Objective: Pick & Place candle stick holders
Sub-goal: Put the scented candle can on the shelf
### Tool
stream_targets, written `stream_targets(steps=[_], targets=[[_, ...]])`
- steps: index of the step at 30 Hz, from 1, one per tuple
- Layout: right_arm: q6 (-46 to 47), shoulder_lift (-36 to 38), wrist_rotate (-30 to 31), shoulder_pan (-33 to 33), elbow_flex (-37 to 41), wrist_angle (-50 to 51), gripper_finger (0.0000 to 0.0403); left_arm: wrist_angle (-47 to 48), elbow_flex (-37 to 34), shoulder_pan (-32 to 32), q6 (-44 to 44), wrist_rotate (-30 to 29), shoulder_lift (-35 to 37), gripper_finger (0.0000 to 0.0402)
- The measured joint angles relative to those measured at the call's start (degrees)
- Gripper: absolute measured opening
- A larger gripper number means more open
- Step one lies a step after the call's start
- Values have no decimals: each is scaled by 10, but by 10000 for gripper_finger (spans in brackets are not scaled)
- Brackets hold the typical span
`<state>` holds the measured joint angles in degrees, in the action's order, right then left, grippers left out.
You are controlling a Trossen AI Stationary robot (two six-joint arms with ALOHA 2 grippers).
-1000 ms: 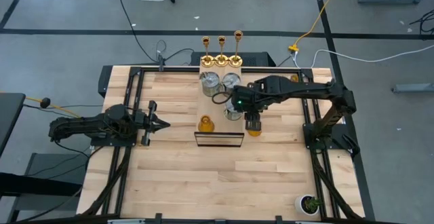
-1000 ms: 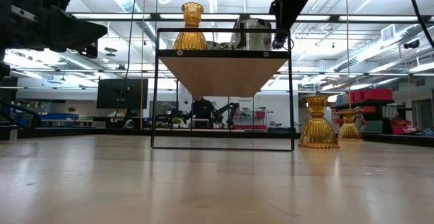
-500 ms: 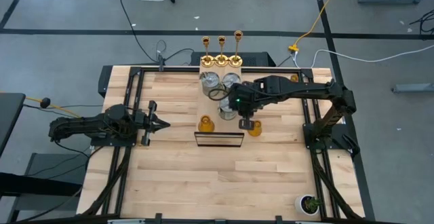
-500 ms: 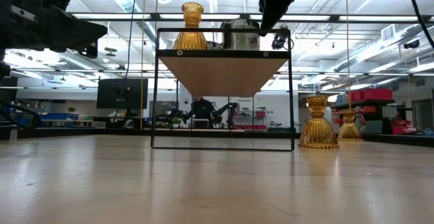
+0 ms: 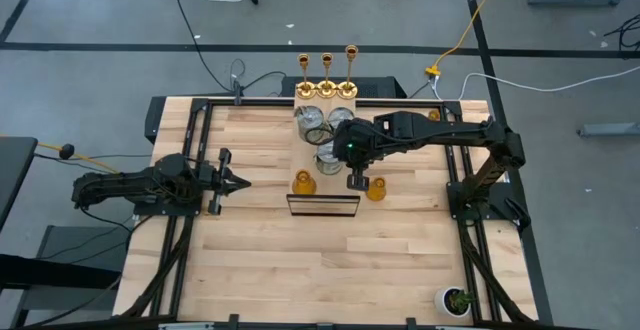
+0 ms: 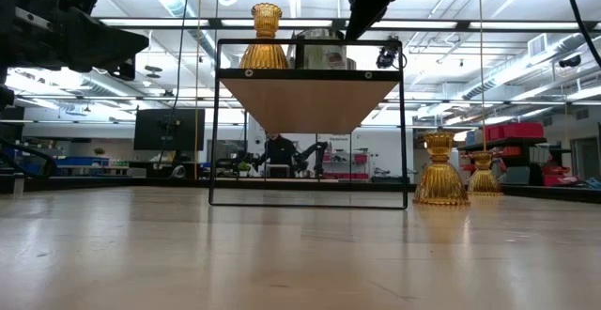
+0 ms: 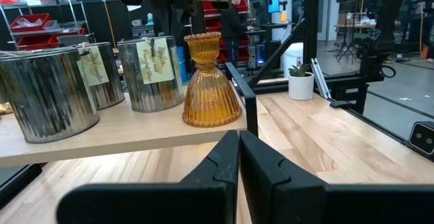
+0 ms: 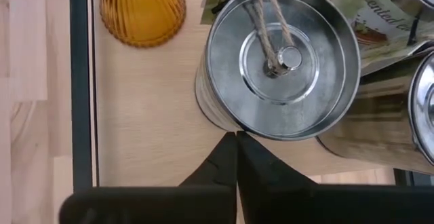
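My right claw (image 8: pixel 236 134) hangs above the shelf (image 8: pixel 156 129), fingers pinched together and holding nothing. The silver can (image 8: pixel 281 58) stands upright on the shelf just beside the fingertips, amber holder (image 8: pixel 141 8) past it. Left claw (image 7: pixel 239 139) waits closed, well apart from the shelf.

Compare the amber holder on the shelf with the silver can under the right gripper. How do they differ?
The amber holder is ribbed orange glass; the silver can is shiny metal. The holder flares from a narrow neck to a wide skirt, while the can is a straight cylinder. The can has a flat lid with a twine loop and a paper tag; the holder has neither. Both stand upright on the shelf.
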<state>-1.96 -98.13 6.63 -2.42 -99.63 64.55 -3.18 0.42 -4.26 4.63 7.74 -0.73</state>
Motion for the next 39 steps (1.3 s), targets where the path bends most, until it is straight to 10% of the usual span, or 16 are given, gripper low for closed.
stream_targets(steps=[17,39], targets=[[15,0,-133,3,0,17,2,0,0,0,0,0,0,18],[15,0,-136,3,0,6,2,0,0,0,0,0,0,18]])
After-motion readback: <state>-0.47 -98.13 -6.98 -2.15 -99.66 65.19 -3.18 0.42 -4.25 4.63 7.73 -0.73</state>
